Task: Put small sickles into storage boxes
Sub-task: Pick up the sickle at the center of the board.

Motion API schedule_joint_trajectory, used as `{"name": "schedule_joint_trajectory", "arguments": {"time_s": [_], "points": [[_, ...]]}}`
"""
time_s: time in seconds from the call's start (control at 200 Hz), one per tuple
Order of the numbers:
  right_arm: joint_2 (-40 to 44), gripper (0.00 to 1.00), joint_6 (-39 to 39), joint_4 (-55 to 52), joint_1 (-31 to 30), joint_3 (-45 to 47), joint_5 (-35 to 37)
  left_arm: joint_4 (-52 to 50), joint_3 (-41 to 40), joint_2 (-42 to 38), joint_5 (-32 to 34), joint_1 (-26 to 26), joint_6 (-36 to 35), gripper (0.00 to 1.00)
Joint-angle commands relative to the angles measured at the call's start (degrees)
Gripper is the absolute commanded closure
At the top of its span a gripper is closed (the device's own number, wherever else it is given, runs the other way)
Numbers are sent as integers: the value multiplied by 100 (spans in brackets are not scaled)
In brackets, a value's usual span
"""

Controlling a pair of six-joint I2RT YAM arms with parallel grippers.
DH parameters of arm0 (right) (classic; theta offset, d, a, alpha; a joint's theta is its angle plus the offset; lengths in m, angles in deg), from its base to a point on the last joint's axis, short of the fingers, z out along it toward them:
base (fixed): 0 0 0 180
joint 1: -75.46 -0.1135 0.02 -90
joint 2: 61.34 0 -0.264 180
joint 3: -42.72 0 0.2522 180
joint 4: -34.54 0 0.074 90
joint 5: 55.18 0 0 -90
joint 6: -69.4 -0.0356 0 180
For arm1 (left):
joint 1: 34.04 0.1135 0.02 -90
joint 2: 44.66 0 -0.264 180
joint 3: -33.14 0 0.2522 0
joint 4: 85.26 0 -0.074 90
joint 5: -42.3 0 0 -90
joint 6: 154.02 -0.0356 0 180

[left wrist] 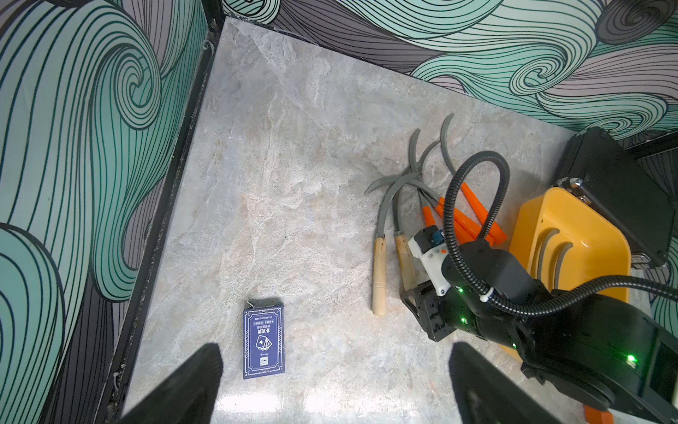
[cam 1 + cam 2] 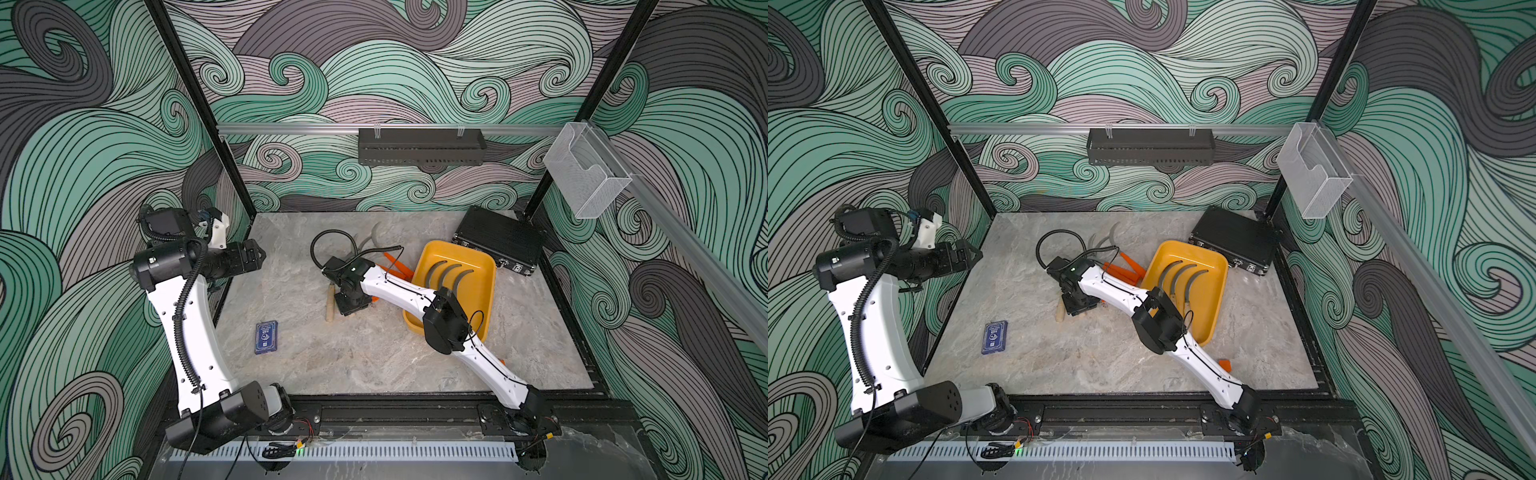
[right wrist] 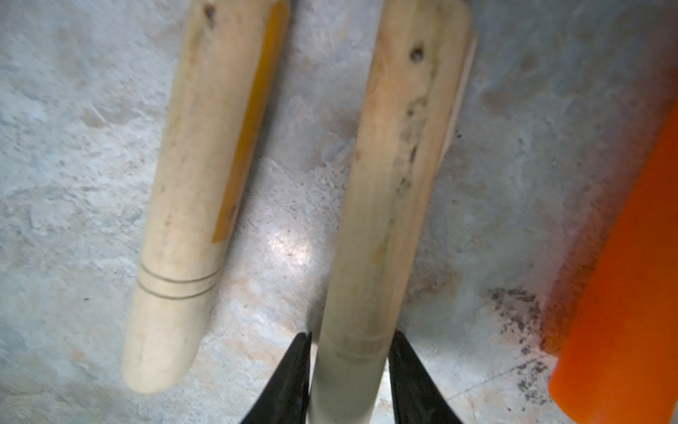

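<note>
Grey marbled worktop (image 2: 374,365), swirl-papered walls (image 2: 374,62) round it. At the left of the frame my left hand (image 2: 254,254) hangs over the worktop's edge, fingers (image 1: 190,385) spread wide and empty; a blue card box (image 2: 266,336) lies lower down. Near the middle one wooden-handled sickle (image 2: 330,306) lies loose. Just beside it my right hand (image 3: 350,352) is closing on the butt of a second wooden handle (image 3: 389,183), fingers (image 3: 414,381) to both sides but not yet gripping. Right of that lie the orange-handled sickles (image 2: 399,266), then the yellow tray (image 2: 480,291) with three sickles (image 2: 451,271) inside, and a black case (image 2: 498,239) behind it.

My worry: the grip will sit far from the blade, so that end may swing down on lifting. The grey blades (image 1: 409,175) cross one another, so I judge a lift could drag a neighbour along. The forearm could also nudge the tray.

The right arm runs from lower right up and leftward across the tray's near corner, wrist bent down at the worktop. The left arm is folded, hand pointing right.
</note>
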Motion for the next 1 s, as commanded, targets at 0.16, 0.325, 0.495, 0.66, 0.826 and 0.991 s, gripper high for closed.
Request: {"name": "schedule_joint_trajectory", "arguments": {"time_s": [0.16, 0.325, 0.495, 0.66, 0.826, 0.991], "points": [[-82, 68, 8, -178, 88, 157, -88, -72, 97, -119, -178, 27, 3, 3], [39, 72, 9, -202, 177, 404, -136, -47, -11, -182, -269, 27, 1, 3], [204, 76, 29, -252, 239, 647, -66, -22, -98, -176, -347, 22, -8, 3], [365, 82, 61, -292, 248, 762, -59, 38, -82, -139, -451, 27, 26, 3], [616, 89, 180, -325, 262, 828, -178, 57, -2, -108, -531, 26, 55, 3], [938, 93, 298, -364, 292, 1037, -297, 43, 19, -116, -591, 32, 55, 3]]}}
